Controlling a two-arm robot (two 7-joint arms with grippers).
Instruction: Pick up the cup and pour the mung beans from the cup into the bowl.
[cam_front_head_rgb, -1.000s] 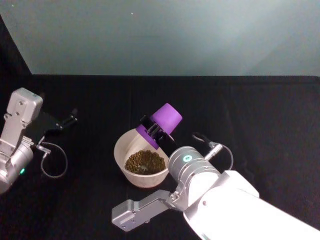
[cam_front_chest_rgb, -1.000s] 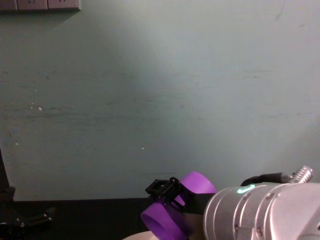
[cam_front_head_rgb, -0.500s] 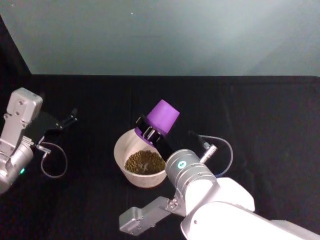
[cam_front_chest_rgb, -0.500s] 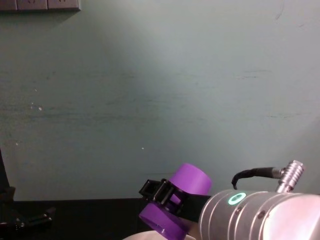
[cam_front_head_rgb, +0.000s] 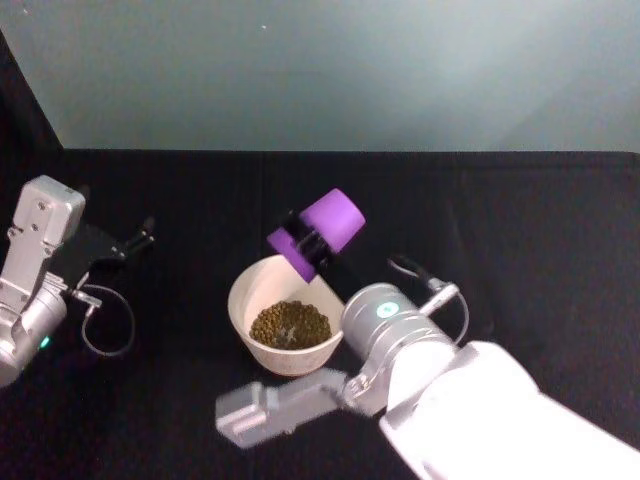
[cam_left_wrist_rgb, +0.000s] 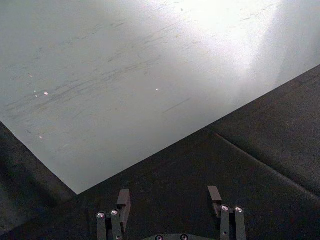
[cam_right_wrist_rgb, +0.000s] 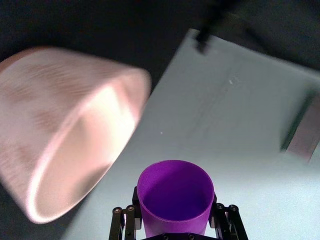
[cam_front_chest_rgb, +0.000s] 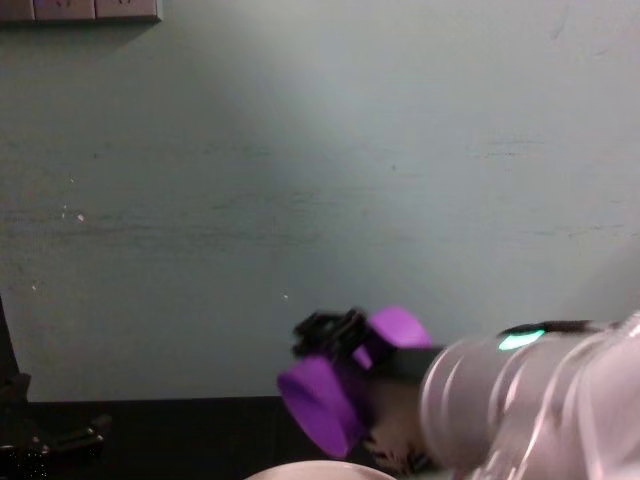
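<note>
Holding the purple cup (cam_front_head_rgb: 322, 233) tipped on its side above the far rim of the bowl (cam_front_head_rgb: 243, 312), the right claw (cam_front_head_rgb: 308, 244) pinches the cup's wall from both sides near its rim, the mouth turned down and toward the desk's left edge. In the right wrist view the cup (cam_right_wrist_rgb: 175, 203) sits between the two claw fingers (cam_right_wrist_rgb: 123, 224) and its inside looks empty. The pale bowl rests near the middle of the black desk (cam_front_head_rgb: 520, 230), and a mound of mung beans (cam_front_head_rgb: 289, 324) lies in its bottom, so the pour appears essentially complete. The chest view shows the same cup (cam_front_chest_rgb: 345, 382) tilted mouth down over the bowl's rim (cam_front_chest_rgb: 305, 470).

The left claw (cam_front_head_rgb: 140, 238) hangs idle near the desk's left edge, its fingers (cam_left_wrist_rgb: 123, 201) spread apart with nothing between them.

Handling: the cup appears to be thin, smooth plastic, light once emptied and probably slippery; its taper would favour slipping out of a loose pinch. A hold across the wall just below the wider rim, as here, seems soundest, with moderate pressure since the wall may flex. The bowl looks stiff and steadied by its contents.
</note>
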